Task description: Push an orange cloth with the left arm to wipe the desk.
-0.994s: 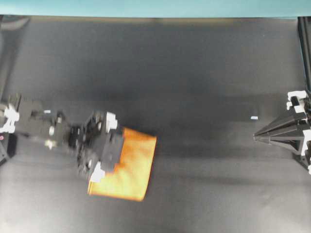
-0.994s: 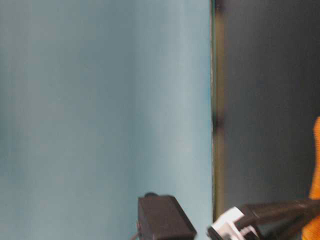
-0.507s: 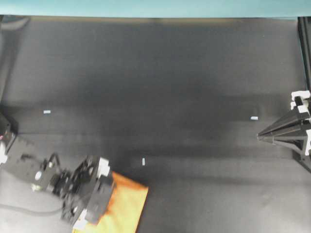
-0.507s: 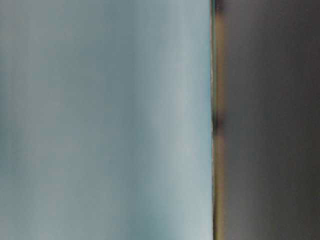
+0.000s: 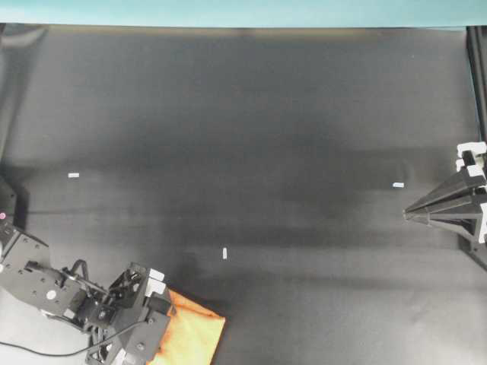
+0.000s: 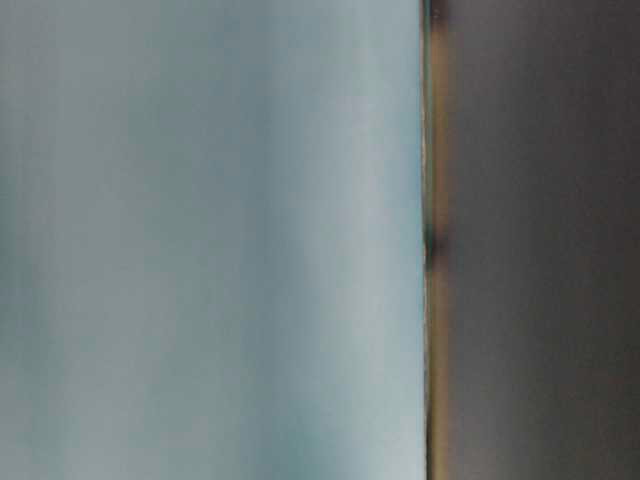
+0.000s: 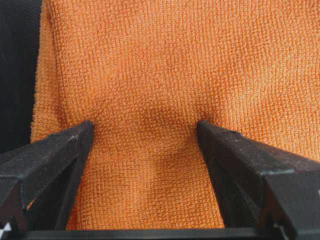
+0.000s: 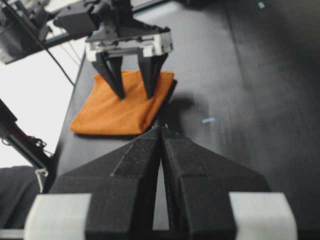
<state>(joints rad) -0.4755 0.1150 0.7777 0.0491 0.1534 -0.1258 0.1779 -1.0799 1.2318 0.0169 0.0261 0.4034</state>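
Orange cloth (image 5: 192,338) lies at the bottom left of the overhead frame, cut off by the lower edge and half hidden under the left claw (image 5: 156,334), whose spread fingers (image 7: 60,150) press down on it, gripping nothing. Farther right, the right claw (image 5: 411,215) sits pinched together, empty. The table-level view of the table (image 5: 251,137) is blurred.

- Your table-level view was wholly blurred.
- Your overhead was evenly lit but soft.
- Daylight blew out the right wrist view's left edge.
- The orange cloth (image 7: 150,75) was sharp.
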